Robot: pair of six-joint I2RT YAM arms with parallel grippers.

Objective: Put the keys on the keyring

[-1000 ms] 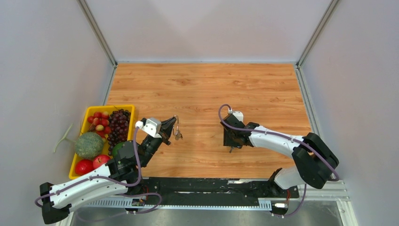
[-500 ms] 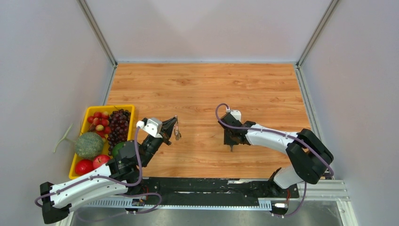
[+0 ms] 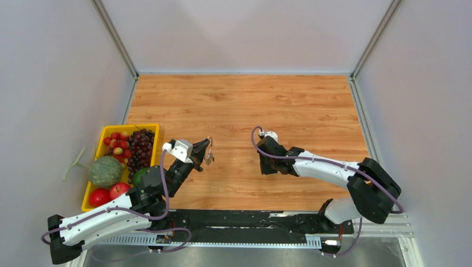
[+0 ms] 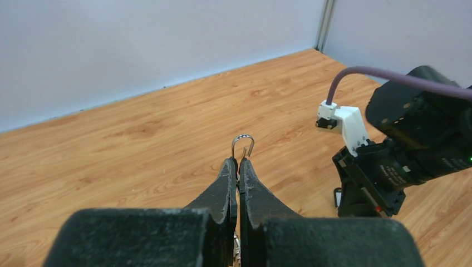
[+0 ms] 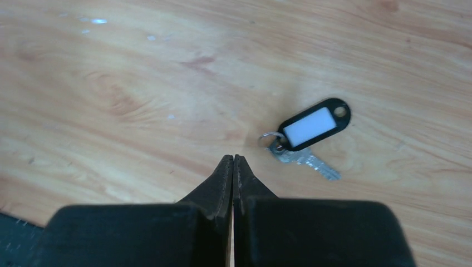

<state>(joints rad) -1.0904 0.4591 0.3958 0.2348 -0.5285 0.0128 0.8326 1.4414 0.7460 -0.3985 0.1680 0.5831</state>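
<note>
My left gripper (image 3: 207, 149) is shut on the thin silver keyring; its wire loop (image 4: 243, 144) sticks out past the fingertips, held above the table. A small cluster of silver keys (image 3: 210, 161) hangs below it. My right gripper (image 5: 233, 159) is shut and empty, low over the wood, and in the top view (image 3: 263, 167) it sits right of the left one. One key (image 5: 305, 157) with a silver blade and a black tag with a white label (image 5: 313, 124) lies flat on the table just right of the right fingertips. A second such key is not in view.
A yellow tray (image 3: 129, 126) with grapes (image 3: 142, 146), a melon (image 3: 104, 171) and red fruit stands at the table's left edge beside the left arm. Grey walls close the table on three sides.
The right wrist has turned and shifted slightly left. The small key seen under it earlier no longer shows in the top view. The left arm has hardly moved.
</note>
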